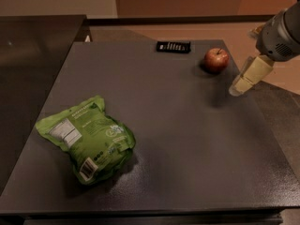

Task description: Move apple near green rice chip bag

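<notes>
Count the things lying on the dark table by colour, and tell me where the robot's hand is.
Green: 1, puffy lime-green snack bag
Red: 1, small round red apple
Black: 1, flat black rectangular snack bar
Total: 3
The hand hovers at the dark table's right edge, beside the apple, not touching it.

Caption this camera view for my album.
The gripper hovers beside the apple; the green rice chip bag lies far across the table.

My jaws, at the right edge of the surface point(262, 125), were pale cream, blocky; my wrist housing point(281, 34) above was rounded grey, vented.
</notes>
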You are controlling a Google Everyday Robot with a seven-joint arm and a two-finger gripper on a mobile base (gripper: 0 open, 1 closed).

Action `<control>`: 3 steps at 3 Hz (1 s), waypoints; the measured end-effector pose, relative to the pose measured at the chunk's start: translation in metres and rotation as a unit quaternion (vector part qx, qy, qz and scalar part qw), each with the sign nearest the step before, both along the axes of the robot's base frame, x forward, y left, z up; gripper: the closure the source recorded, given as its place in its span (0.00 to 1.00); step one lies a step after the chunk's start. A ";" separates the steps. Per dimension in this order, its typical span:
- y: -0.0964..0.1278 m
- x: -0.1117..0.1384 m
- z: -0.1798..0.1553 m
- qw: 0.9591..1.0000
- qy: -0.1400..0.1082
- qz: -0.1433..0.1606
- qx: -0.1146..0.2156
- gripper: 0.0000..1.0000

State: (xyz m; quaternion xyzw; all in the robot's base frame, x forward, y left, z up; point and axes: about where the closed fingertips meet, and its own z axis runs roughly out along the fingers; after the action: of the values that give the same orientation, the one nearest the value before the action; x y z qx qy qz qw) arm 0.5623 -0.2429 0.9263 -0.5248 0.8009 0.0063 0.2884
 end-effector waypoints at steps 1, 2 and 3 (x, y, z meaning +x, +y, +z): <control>0.002 0.036 -0.013 0.999 -0.013 -0.016 0.032 0.00; 0.005 0.067 -0.028 0.998 -0.018 -0.025 0.053 0.00; 0.008 0.091 -0.045 0.997 -0.012 -0.033 0.066 0.00</control>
State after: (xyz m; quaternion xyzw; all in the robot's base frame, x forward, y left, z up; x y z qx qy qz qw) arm 0.6538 -0.2344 0.8811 -0.4778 0.8123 0.0430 0.3316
